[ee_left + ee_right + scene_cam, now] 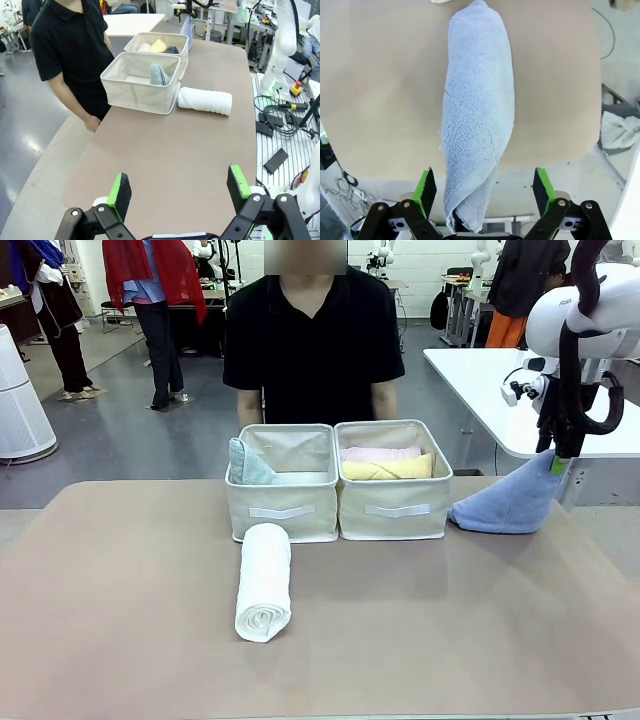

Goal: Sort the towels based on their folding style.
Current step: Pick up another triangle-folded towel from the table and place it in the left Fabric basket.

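Observation:
A white rolled towel [264, 582] [205, 100] lies on the table in front of the left basket [281, 525]. That basket holds a pale mint cone-folded towel [247, 465] [159, 75]. The right basket [395, 525] holds rolled yellow [390, 469], pink [382, 453] and dark grey [171, 49] towels. A periwinkle blue cone-folded towel [505, 505] [477, 110] lies right of the baskets, its narrow end raised. My right gripper [557, 465] [485, 192] straddles that narrow end with its jaws open, the pads clear of the cloth. Over the table's left end, my left gripper [177, 192] is open and holds nothing.
A person in a black shirt [313, 335] stands at the far edge right behind the baskets, hands down. The tan table [450, 640] has bare surface along its front edge. Another white table [490, 390] stands behind on the right.

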